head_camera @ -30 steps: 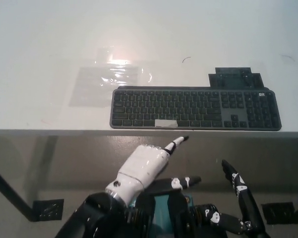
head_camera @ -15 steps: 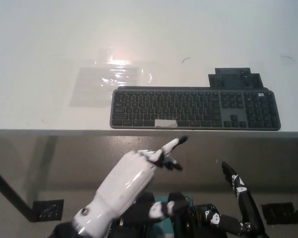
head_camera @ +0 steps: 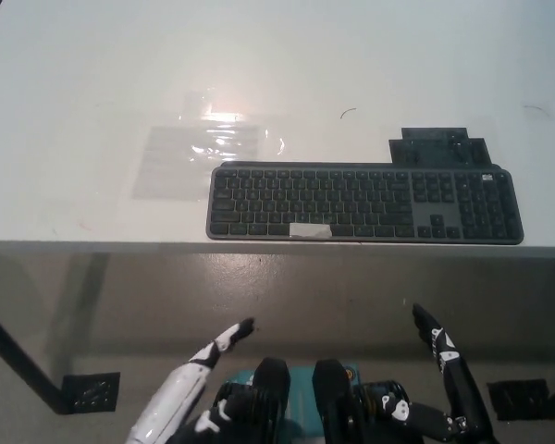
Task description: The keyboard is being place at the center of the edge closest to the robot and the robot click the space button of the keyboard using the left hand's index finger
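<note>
White index finger (head_camera: 233, 335) of the left hand (head_camera: 187, 393) is stretched out straight, apart from the other fingers, which sit low at the frame's bottom edge; it grips nothing. Over the last second the hand has pulled back from just below the table (head_camera: 92, 74) edge to well below it, clear of the keyboard (head_camera: 365, 199). The keyboard lies along the near edge, right of centre. Its space bar (head_camera: 310, 230), marked with pale tape, is not touched. I judge the reach must be repeated. The black right hand (head_camera: 444, 370) rests at lower right, fingers spread, empty.
</note>
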`<state>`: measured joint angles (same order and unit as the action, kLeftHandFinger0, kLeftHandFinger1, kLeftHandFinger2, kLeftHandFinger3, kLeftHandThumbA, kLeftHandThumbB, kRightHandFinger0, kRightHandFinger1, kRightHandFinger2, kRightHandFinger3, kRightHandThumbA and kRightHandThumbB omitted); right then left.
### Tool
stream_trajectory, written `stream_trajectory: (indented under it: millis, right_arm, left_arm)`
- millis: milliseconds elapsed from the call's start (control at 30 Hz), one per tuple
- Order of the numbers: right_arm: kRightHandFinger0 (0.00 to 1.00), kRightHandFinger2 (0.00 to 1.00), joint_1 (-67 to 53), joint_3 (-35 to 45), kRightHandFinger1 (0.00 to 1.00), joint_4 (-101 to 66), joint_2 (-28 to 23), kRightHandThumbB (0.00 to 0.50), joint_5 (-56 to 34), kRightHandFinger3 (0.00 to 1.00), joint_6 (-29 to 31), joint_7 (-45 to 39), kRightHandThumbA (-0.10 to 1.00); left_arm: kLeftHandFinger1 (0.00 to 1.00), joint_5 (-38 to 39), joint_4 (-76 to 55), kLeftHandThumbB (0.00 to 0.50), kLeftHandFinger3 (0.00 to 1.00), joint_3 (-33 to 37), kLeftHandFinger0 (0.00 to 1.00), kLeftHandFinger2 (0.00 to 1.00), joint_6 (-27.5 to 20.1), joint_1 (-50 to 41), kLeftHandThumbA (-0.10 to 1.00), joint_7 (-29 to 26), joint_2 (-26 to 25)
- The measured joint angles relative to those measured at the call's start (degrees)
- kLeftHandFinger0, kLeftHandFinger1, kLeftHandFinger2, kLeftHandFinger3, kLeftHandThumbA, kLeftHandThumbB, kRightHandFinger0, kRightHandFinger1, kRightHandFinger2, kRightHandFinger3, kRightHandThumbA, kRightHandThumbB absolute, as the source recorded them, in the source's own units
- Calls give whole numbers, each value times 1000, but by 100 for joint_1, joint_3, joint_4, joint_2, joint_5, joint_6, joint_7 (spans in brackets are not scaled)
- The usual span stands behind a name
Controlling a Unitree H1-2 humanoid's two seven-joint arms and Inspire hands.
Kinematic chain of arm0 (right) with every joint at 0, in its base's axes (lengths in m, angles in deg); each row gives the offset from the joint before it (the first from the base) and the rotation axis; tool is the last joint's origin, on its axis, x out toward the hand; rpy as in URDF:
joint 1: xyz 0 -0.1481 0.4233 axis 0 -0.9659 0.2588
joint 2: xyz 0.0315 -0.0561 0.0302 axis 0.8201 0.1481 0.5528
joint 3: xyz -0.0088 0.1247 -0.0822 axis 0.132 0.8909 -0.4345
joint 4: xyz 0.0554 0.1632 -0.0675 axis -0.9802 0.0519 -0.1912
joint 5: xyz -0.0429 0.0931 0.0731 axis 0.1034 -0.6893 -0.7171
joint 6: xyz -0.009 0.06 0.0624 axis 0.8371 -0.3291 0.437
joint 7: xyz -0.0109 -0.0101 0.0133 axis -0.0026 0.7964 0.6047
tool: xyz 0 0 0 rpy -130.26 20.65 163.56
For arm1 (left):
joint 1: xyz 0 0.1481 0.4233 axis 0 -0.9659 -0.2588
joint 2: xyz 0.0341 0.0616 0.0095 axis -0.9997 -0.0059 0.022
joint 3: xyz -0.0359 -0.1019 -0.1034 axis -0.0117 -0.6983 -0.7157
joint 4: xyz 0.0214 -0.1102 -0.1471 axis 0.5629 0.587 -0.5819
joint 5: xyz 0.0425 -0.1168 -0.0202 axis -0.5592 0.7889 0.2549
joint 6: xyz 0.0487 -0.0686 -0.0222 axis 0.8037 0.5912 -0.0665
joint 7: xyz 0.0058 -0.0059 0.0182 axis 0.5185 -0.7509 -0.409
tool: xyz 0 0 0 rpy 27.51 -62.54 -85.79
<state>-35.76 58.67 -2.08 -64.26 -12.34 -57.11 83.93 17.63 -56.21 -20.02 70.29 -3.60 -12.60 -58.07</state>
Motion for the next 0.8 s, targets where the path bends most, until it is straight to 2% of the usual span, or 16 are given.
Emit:
stream_trajectory:
  millis: [167, 233, 267, 333, 400, 500, 567, 700, 800]
  right_arm:
    - [1000, 1000, -25, -13, 1000, 5, 0, 372, 0, 1000, 0, 1, 1000]
    - [1000, 1000, -43, -18, 1000, 5, 6, 364, -3, 1000, 2, 1, 1000]
    - [1000, 1000, -53, -21, 1000, 5, 10, 364, -6, 1000, 4, 2, 1000]
    - [1000, 1000, -78, -26, 1000, 3, 21, 383, -22, 1000, 17, 2, 1000]
    - [1000, 1000, -102, -28, 1000, 2, 38, 385, -60, 1000, 34, 1, 1000]
    - [1000, 1000, -123, -30, 1000, 1, 59, 383, -109, 1000, 48, 1, 1000]
    - [1000, 1000, -125, -30, 1000, 1, 64, 376, -131, 1000, 56, -2, 1000]
    - [1000, 1000, -126, -35, 1000, -7, 64, 392, -169, 1000, 88, -4, 1000]
    - [1000, 1000, -126, -36, 1000, -7, 64, 381, -216, 1000, 111, -4, 1000]
  left_arm:
    - [1000, 519, 670, 368, 1000, -355, 1000, 1000, -76, -43, 1000, 4, 382]
    - [1000, 789, 948, 337, 1000, -527, 1000, 1000, -98, -46, 1000, 16, 533]
    - [1000, 891, 1048, 336, 1000, -617, 1000, 1000, -100, -44, 1000, 25, 602]
    - [1000, 1110, 1212, 318, 1000, -779, 1000, 1000, -100, -44, 1000, 37, 711]
    - [1000, 1271, 1310, 329, 1000, -913, 1000, 1000, -103, -43, 1000, 39, 798]
    - [1000, 1355, 1399, 268, 1000, -1011, 1000, 1000, -141, -37, 1000, 36, 850]
    - [1000, 1379, 1445, 279, 1000, -1039, 1000, 1000, -222, -36, 1000, 36, 854]
    - [1000, 1373, 1626, 253, 1000, -1056, 1000, 1000, -431, -12, 1000, 33, 842]
    - [1000, 1375, 1685, 257, 1000, -1059, 1000, 1000, -538, 1, 1000, 35, 834]
